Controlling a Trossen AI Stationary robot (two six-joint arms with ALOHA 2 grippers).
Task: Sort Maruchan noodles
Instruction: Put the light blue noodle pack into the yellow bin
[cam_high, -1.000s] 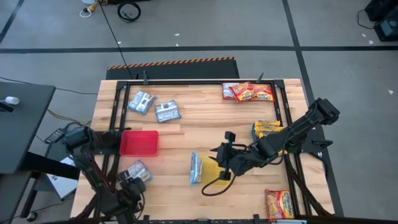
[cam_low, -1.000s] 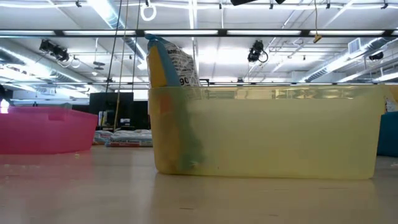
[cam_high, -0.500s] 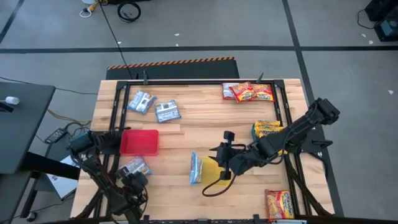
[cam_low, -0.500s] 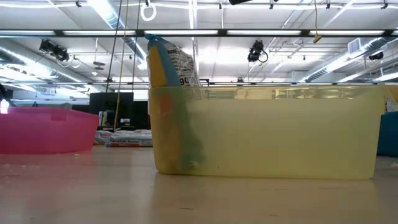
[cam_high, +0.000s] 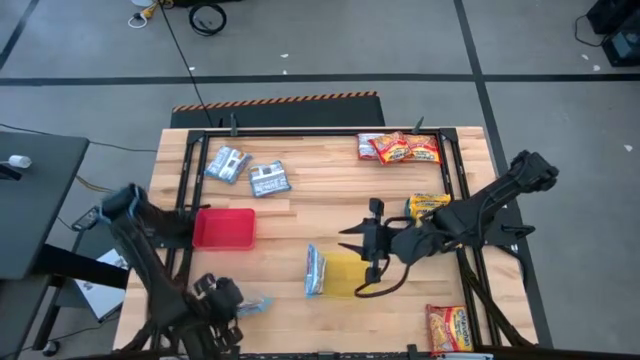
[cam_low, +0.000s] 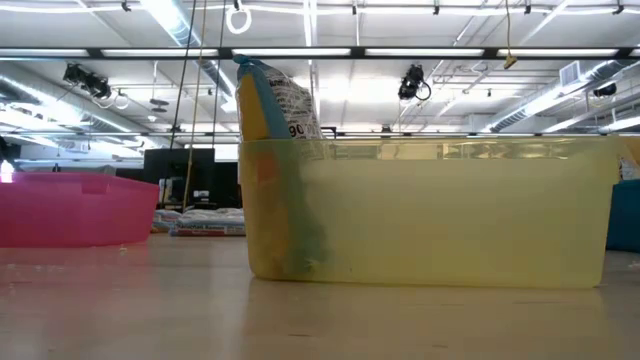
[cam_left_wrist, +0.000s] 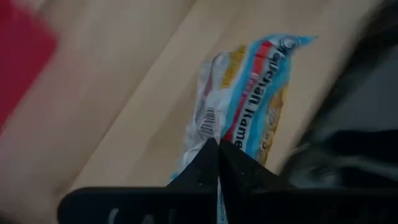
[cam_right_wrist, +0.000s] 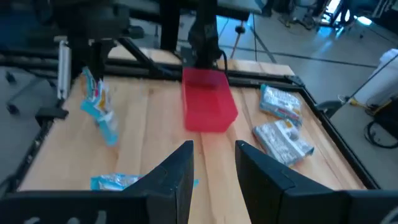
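Two dark arms work over a wooden desk (cam_high: 300, 215): the left tool (cam_high: 222, 300), at the lower left of the overhead frame, is pinched tight on a blue-and-white noodle packet (cam_left_wrist: 249, 109). The right tool (cam_high: 372, 240), fingers spread and empty, hovers mid-frame above a yellow tray (cam_high: 345, 275) with another blue packet (cam_high: 314, 271) propped at its left edge. Red packets (cam_high: 400, 148) lie at the upper right, beyond a red tray (cam_high: 223, 229).

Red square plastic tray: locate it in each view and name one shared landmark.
High view: red square plastic tray left of centre.
Low view: at the left edge.
Left wrist view: upper-left corner.
Right wrist view: centre, farther off.
Landmark: blue-and-white crinkly noodle packet in the left end effector, absent only from the low view.
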